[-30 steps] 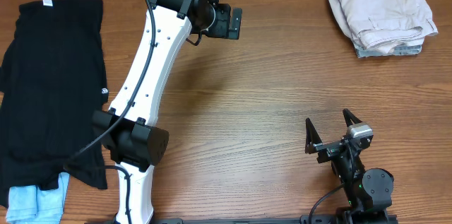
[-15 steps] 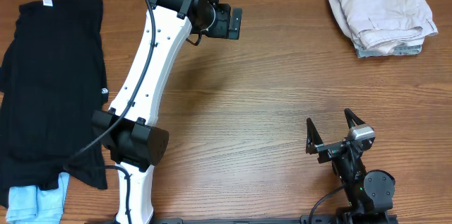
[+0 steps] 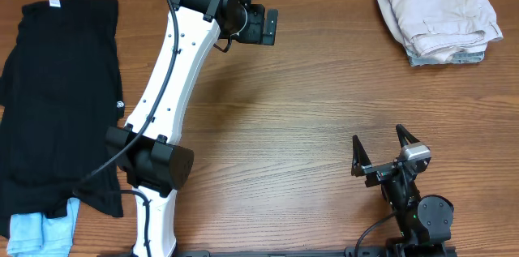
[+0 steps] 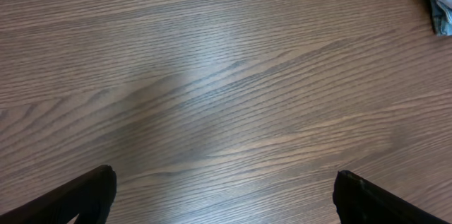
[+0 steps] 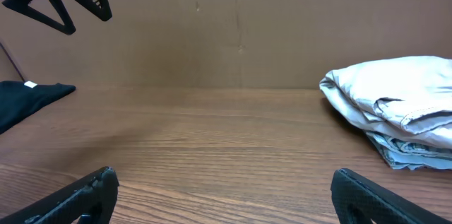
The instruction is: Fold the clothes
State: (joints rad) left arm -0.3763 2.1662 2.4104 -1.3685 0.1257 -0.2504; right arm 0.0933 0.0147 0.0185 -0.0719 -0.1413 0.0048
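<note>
Left claw [image 3: 263,26] and right claw [image 3: 379,147] are released, empty; I should retract them gently, clear of the folded shorts [image 3: 438,6].

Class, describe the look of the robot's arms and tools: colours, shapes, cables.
Left arm: long white links, black joints, black cable alongside. Right arm: black, with a silver wrist block. Left tool and right tool: black, tapering to points.
</note>
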